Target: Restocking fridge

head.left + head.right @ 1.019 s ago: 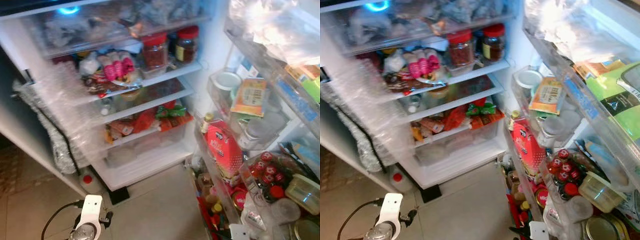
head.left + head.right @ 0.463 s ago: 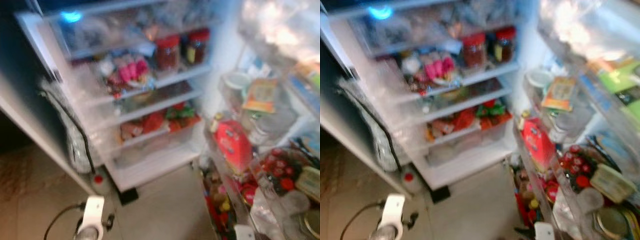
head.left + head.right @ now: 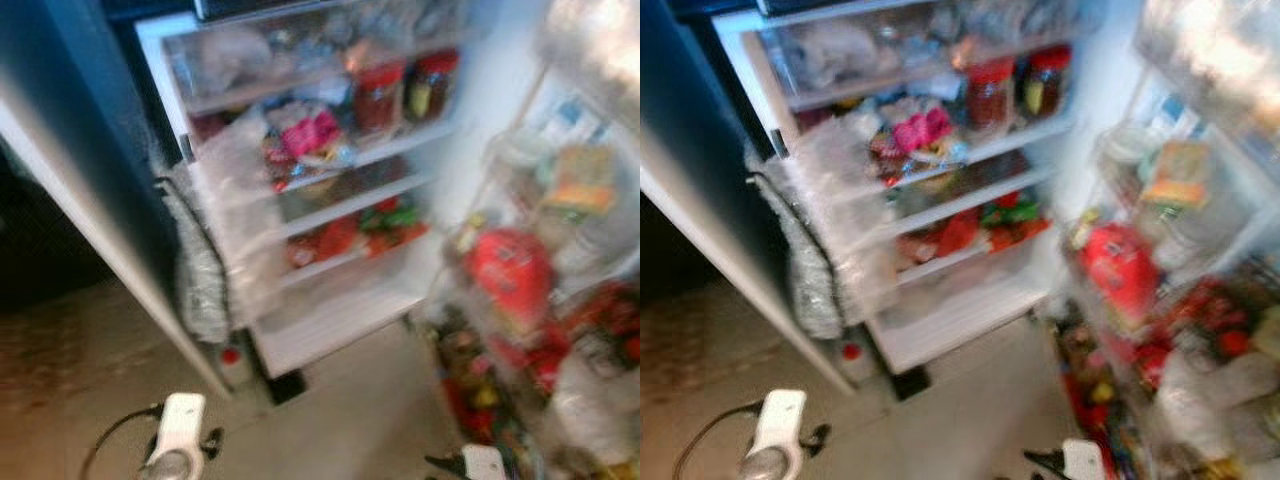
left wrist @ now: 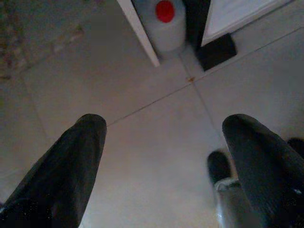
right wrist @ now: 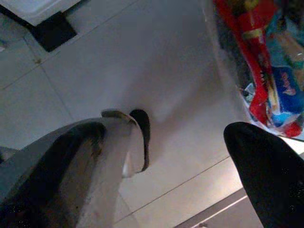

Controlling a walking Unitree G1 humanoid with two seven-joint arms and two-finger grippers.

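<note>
We see the fridge (image 3: 940, 200) standing open ahead, its shelves full, two red-lidded jars (image 3: 1010, 85) on an upper shelf. Our left tool (image 4: 161, 156) and right tool (image 5: 164, 156) hang wide open and empty above the floor (image 4: 152, 142)

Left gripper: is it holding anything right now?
No. The left gripper hangs open, its two black fingers spread apart with nothing but bare tile floor between them.
</note>
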